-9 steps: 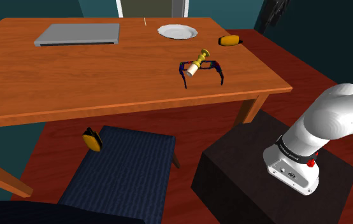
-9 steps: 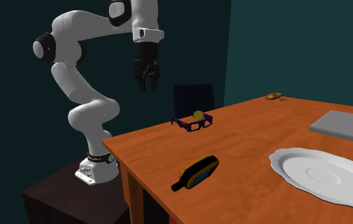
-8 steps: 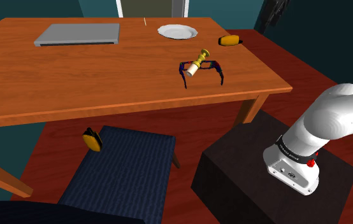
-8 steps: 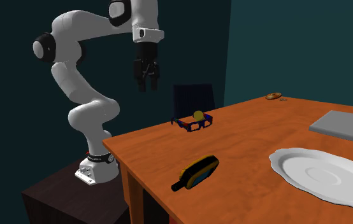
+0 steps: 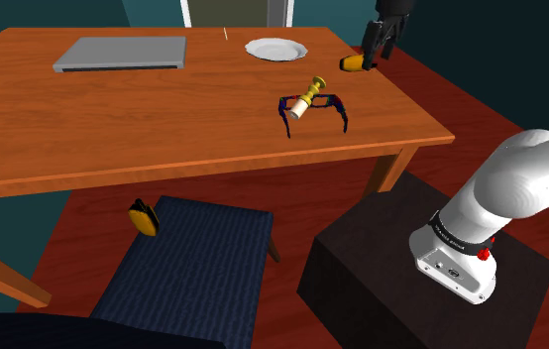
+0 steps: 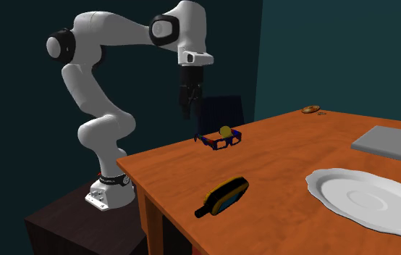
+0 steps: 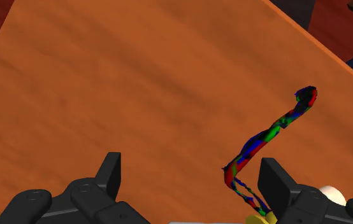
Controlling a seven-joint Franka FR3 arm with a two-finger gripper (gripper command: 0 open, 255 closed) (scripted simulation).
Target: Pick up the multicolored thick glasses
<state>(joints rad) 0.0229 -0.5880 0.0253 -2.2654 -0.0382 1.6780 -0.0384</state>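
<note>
The thick glasses (image 5: 314, 107) have a frame mottled in blue, red and green. They stand on the orange-brown table (image 5: 164, 119) near its edge closest to the stand, with a small yellow and white object (image 5: 310, 95) lying across them. My black gripper (image 5: 375, 48) hangs in the air above the table, higher than the glasses (image 6: 219, 140) and off to the side toward the stand, gripper (image 6: 187, 111) pointing down. In the wrist view its fingers (image 7: 111, 173) stand apart with nothing between them, and one glasses arm (image 7: 267, 137) curves over the tabletop beside the other finger.
A yellow and black object (image 5: 355, 64) lies at the table corner under the gripper. A white plate (image 5: 275, 48) and a flat grey slab (image 5: 122, 53) sit farther along. A blue-seated chair (image 5: 188, 268) with another yellow and black item (image 5: 143, 218) stands beside the table.
The arm has swung toward the table and the gripper has dropped lower and closer to the glasses, coming into the shoulder view at the top right. The glasses have not moved.
</note>
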